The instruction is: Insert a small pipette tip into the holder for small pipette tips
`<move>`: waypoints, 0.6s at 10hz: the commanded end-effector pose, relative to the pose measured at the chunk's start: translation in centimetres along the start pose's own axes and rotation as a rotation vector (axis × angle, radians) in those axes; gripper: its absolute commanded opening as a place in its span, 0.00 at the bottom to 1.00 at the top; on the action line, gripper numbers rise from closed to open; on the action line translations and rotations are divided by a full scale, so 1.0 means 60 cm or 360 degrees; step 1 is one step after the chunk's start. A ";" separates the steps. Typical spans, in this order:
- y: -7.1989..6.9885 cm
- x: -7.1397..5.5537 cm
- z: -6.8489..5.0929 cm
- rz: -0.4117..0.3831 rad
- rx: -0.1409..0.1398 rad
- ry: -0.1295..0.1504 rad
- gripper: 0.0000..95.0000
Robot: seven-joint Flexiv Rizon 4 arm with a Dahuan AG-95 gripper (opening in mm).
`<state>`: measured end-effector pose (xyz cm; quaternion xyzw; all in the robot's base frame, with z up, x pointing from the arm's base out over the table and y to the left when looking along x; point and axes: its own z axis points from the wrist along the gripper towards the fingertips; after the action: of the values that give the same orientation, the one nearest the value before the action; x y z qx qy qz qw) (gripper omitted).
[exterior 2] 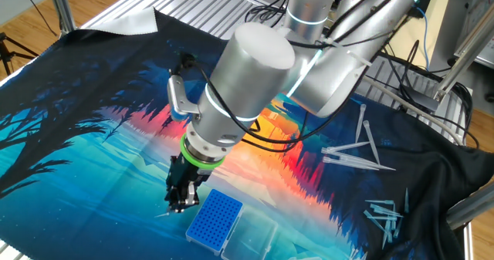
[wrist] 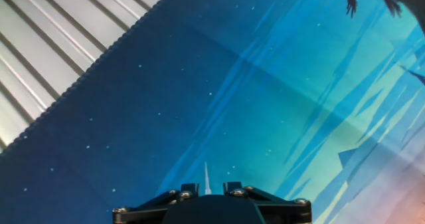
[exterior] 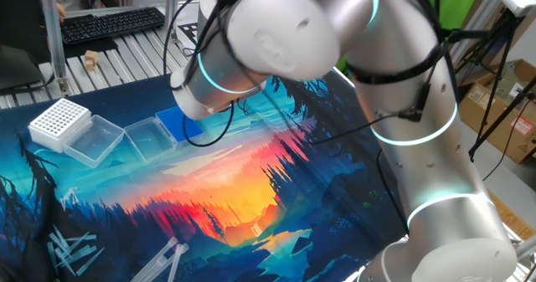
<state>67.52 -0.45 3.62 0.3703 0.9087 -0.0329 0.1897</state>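
One fixed view, left to right. At far left on the printed mat (exterior: 276,190), a white perforated rack (exterior: 59,121). Just right of it, two clear open trays (exterior: 94,140) side by side. Next, the holder for small pipette tips (exterior: 180,125), bright blue, only partly shown behind the arm (exterior: 285,39). Along the lower left edge, a loose pile of longer clear tips (exterior: 71,248). Beyond the mat, on the slatted table top, a dark keyboard (exterior: 113,24) and a small wooden block (exterior: 90,59). Gripper hidden by the arm here.

The other fixed view, left to right. Left of centre, the gripper (exterior 2: 179,204), pointed steeply down and low over the mat. Just to its right, the holder, near but apart from the fingers, with its grid of tiny holes facing up. At the holder's right side, its clear lid (exterior 2: 255,237), lying open and flat. Farther right, well apart, two scatters of long clear tips (exterior 2: 351,153) on the dark part of the mat.

Hand view. At upper left, slatted metal beyond the mat's edge; elsewhere, blue printed mat. At bottom centre, the two fingertips (wrist: 189,187) drawn close together. Between them, the small pipette tip (wrist: 206,174), slim and pale, upright in the frame, protruding past the finger ends. Jaws clenched on this tip, by the look of the narrow gap. Tip outside the holder, none of its holes reached.
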 end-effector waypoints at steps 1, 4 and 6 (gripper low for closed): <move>0.003 -0.003 0.005 0.0003 0.0002 -0.0007 0.40; 0.004 -0.005 0.013 -0.0009 -0.0001 -0.0008 0.40; 0.004 -0.005 0.019 -0.0009 -0.0006 -0.0011 0.40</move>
<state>68.19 -0.81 2.59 0.3676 0.9088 -0.0344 0.1941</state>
